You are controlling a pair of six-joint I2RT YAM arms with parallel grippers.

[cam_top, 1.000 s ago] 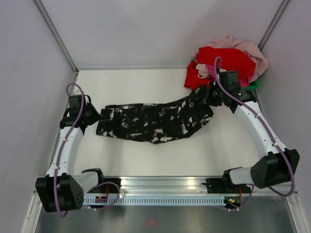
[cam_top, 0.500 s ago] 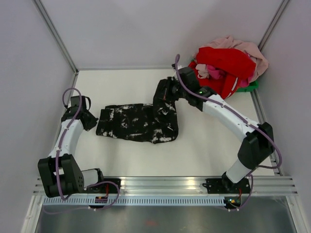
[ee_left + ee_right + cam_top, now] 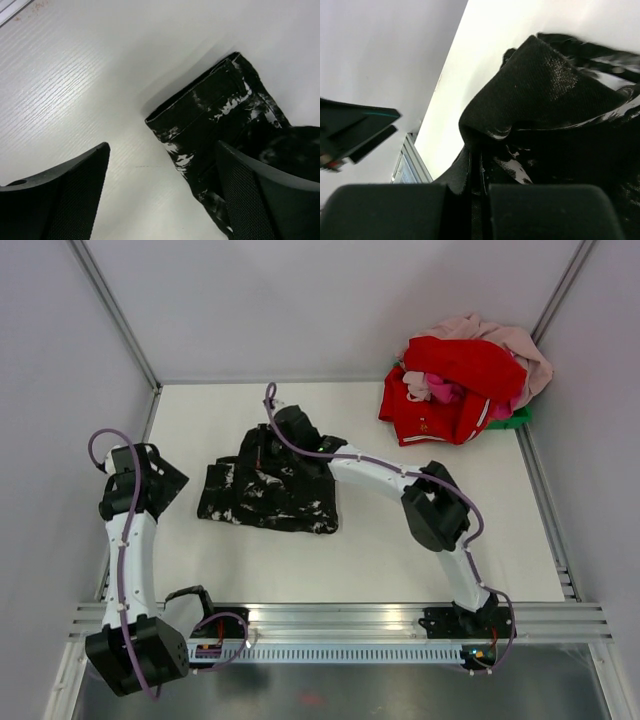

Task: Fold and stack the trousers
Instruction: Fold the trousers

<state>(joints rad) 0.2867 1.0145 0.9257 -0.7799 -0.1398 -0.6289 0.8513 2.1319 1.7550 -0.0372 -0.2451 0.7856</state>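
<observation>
Top external: high at the near edge, facing down over the whole table (image 3: 380, 550).
Left wrist: near, tilted down at the table.
Right wrist: very near, low.
Shared: the trousers (image 3: 260, 498), in all three.

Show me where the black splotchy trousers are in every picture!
Top external: the trousers lie left of centre on the table.
Left wrist: the trousers are in the right half, one end reaching toward the middle.
Right wrist: the trousers fill the centre and right, very close up.
Shared landmark: the white table under them.
</observation>
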